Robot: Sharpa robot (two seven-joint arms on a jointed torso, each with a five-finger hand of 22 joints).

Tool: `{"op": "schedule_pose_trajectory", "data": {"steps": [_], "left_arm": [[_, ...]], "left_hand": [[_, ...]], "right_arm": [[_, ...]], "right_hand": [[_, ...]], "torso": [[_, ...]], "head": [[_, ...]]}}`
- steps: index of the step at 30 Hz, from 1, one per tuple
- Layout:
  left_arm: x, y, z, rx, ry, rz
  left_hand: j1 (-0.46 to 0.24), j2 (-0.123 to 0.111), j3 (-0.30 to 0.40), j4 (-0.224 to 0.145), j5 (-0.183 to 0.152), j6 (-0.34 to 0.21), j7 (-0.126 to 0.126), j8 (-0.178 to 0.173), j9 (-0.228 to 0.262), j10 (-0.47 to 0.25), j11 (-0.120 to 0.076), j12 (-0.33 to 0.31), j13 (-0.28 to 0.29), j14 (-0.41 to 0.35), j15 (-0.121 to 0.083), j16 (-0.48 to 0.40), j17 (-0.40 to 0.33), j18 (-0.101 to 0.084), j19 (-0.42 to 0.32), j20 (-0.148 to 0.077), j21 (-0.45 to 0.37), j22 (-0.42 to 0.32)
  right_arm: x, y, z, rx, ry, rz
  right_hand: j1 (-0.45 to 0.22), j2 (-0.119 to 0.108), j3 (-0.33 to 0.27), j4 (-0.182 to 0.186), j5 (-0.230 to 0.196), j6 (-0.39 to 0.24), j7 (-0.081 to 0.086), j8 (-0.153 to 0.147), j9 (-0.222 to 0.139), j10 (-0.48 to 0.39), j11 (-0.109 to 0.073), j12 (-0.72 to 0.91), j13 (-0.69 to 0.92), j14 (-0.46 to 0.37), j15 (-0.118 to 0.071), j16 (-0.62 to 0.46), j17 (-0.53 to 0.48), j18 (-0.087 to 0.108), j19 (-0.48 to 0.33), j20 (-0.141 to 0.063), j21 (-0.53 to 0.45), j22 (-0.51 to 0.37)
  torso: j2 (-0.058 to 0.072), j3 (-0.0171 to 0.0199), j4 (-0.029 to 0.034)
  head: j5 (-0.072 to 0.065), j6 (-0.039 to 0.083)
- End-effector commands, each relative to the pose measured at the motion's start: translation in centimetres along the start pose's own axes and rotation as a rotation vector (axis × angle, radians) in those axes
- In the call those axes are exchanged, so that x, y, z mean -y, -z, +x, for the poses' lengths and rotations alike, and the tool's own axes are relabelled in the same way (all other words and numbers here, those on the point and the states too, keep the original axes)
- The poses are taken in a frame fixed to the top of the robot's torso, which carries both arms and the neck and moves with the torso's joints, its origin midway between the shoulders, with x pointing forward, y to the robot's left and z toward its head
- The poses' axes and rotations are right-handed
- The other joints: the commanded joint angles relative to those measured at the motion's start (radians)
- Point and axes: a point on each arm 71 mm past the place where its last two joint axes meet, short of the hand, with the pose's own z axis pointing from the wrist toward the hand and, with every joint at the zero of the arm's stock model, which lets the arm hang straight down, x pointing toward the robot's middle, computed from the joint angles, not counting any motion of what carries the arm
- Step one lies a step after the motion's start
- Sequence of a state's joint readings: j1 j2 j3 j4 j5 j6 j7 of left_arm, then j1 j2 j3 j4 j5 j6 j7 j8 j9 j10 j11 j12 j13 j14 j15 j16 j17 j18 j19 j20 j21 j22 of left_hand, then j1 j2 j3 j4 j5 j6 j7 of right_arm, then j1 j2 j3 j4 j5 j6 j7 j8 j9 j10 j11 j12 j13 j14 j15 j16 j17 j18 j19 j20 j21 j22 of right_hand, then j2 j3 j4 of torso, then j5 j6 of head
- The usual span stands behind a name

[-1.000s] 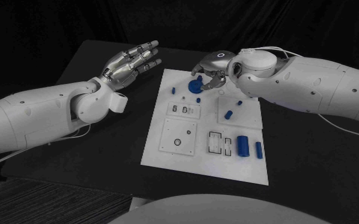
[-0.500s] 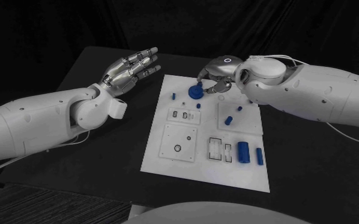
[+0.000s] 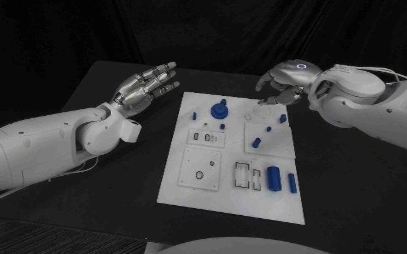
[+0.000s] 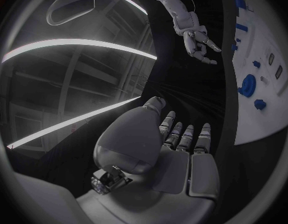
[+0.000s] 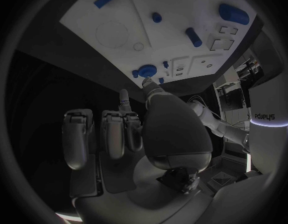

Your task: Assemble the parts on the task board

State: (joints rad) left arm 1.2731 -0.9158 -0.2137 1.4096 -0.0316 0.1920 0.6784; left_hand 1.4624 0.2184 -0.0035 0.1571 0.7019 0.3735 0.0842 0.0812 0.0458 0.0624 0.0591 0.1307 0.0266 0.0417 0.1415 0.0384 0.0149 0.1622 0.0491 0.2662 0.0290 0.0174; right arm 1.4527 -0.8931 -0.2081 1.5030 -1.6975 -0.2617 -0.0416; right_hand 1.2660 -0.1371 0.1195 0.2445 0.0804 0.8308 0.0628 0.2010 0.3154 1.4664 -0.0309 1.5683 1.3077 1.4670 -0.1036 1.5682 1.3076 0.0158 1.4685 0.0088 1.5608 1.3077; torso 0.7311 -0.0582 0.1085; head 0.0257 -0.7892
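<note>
The only legible writing was "sharpa" (upside down) on a white surface at the rim of the right wrist view. The left hand [image 3: 146,85] hovered above the table beside the left edge of the task board [image 3: 212,192], fingers straight and spread, palm up and holding nothing. The right hand [image 3: 284,83] hung above the board's far right corner with its fingers loosely curled and apart, nothing between them. On the task board, a round blue part [image 3: 220,111] with a raised hub sat near the far edge, with small blue pegs [image 3: 193,115] beside it. A short blue part [image 3: 256,143] lay on the right-hand square plate, and a thicker cylinder [image 3: 274,177] and a thin one [image 3: 293,183] lay side by side near the right edge. What the tiny slotted inserts held was too small to make out.
</note>
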Motion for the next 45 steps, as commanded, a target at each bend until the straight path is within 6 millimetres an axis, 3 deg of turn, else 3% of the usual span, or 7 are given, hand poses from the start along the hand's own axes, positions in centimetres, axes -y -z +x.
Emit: {"op": "schedule_pose_trajectory", "data": {"steps": [1, 10, 16, 21, 26, 33, 45], "left_arm": [[0.3, -0.1, 0.2, -0.007, 0.008, 0.048], [0.1, 0.0, 0.2, -0.009, 0.012, 0.045], [0.0, 0.0, 0.3, -0.011, 0.014, 0.043], [-0.2, 0.0, 0.2, -0.011, 0.016, 0.042], [-0.2, 0.1, 0.1, -0.008, 0.015, 0.039], [-0.2, 0.2, 0.0, -0.008, 0.016, 0.039], [-0.2, 0.3, -0.1, -0.007, 0.016, 0.034]], "left_hand": [[-0.009, -0.001, 0.007, 0.001, 0.004, 0.000, -0.001, 0.004, 0.001, -0.001, 0.003, 0.002, 0.000, -0.001, 0.004, 0.006, 0.001, 0.019, 0.005, 0.003, 0.004, 0.002], [-0.009, -0.001, 0.007, 0.001, 0.004, 0.000, -0.001, 0.004, 0.001, -0.001, 0.003, 0.002, 0.000, -0.001, 0.004, 0.006, 0.001, 0.019, 0.005, 0.003, 0.004, 0.002], [-0.009, -0.001, 0.007, 0.001, 0.004, 0.000, -0.001, 0.004, 0.001, -0.001, 0.003, 0.002, 0.000, -0.001, 0.004, 0.006, 0.001, 0.019, 0.005, 0.003, 0.004, 0.002], [-0.009, -0.002, 0.009, 0.000, 0.005, 0.000, -0.002, 0.004, 0.001, -0.001, 0.002, 0.001, 0.000, -0.001, 0.004, 0.005, 0.001, 0.019, 0.005, 0.003, 0.004, 0.001], [-0.009, -0.002, 0.009, 0.000, 0.005, 0.000, -0.002, 0.004, 0.001, -0.001, 0.002, 0.001, 0.000, -0.001, 0.004, 0.005, 0.001, 0.019, 0.005, 0.003, 0.004, 0.001], [-0.010, -0.002, 0.009, 0.000, 0.005, -0.002, -0.002, 0.004, 0.000, -0.002, 0.002, 0.000, 0.000, -0.002, 0.004, 0.005, 0.000, 0.019, 0.004, 0.003, 0.004, 0.001], [-0.010, -0.002, 0.009, 0.000, 0.005, -0.002, -0.002, 0.004, 0.000, -0.002, 0.002, 0.000, 0.000, -0.002, 0.004, 0.005, 0.000, 0.019, 0.004, 0.003, 0.004, 0.001]], "right_arm": [[1.0, 1.0, -0.2, 0.022, -0.011, 0.075], [3.4, 4.0, 1.6, -0.001, -0.045, 0.157], [4.2, 4.8, 3.2, -0.033, -0.055, 0.186], [4.6, 5.1, 4.3, -0.058, -0.059, 0.193], [4.7, 5.2, 5.0, -0.068, -0.063, 0.198], [4.8, 5.2, 5.6, -0.075, -0.064, 0.206], [4.8, 5.1, 6.4, -0.092, -0.067, 0.210]], "right_hand": [[0.010, -0.016, -0.006, 0.031, -0.006, -0.023, 0.000, 0.014, 0.011, 0.104, 0.008, 0.003, 0.263, 0.104, 0.004, 0.003, 0.263, -0.014, 0.099, 0.006, 0.005, 0.261], [0.017, -0.027, -0.018, 0.048, 0.011, -0.120, 0.001, 0.027, 0.021, 0.104, 0.009, 0.003, 0.263, 0.104, 0.005, 0.002, 0.262, -0.015, 0.100, 0.006, 0.006, 0.262], [0.020, -0.025, -0.016, 0.047, 0.041, -0.147, 0.002, 0.033, 0.020, 0.104, 0.009, 0.003, 0.263, 0.103, 0.005, 0.000, 0.259, -0.015, 0.100, 0.006, 0.006, 0.261], [0.034, -0.017, -0.010, 0.045, 0.108, -0.163, 0.001, 0.048, 0.018, 0.104, 0.009, 0.003, 0.263, 0.103, 0.005, 0.000, 0.259, -0.015, 0.100, 0.006, 0.006, 0.262], [0.036, -0.021, -0.012, 0.045, 0.104, -0.177, 0.001, 0.048, 0.016, 0.104, 0.009, 0.003, 0.263, 0.103, 0.004, -0.001, 0.258, -0.014, 0.099, 0.006, 0.004, 0.261], [0.035, -0.028, -0.017, 0.047, 0.082, -0.191, 0.004, 0.056, 0.016, 0.104, 0.010, 0.003, 0.263, 0.103, 0.005, -0.001, 0.258, -0.013, 0.097, 0.006, 0.002, 0.260], [0.069, -0.009, -0.004, 0.040, 0.211, -0.217, 0.011, 0.145, 0.039, 0.104, 0.016, 0.003, 0.263, 0.102, 0.011, -0.002, 0.255, -0.012, 0.095, 0.011, -0.002, 0.258]], "torso": [[-0.002, -0.0005, -0.0056], [-0.001, -0.0026, -0.0076], [0.000, 0.0007, -0.0110], [-0.002, -0.0012, -0.0066], [-0.001, -0.0024, -0.0129], [0.000, -0.0024, -0.0062], [-0.002, -0.0041, -0.0047]], "head": [[0.000, -0.006], [-0.014, -0.014], [-0.014, -0.019], [-0.018, -0.027], [-0.012, -0.020], [-0.017, -0.030], [-0.020, -0.036]]}}
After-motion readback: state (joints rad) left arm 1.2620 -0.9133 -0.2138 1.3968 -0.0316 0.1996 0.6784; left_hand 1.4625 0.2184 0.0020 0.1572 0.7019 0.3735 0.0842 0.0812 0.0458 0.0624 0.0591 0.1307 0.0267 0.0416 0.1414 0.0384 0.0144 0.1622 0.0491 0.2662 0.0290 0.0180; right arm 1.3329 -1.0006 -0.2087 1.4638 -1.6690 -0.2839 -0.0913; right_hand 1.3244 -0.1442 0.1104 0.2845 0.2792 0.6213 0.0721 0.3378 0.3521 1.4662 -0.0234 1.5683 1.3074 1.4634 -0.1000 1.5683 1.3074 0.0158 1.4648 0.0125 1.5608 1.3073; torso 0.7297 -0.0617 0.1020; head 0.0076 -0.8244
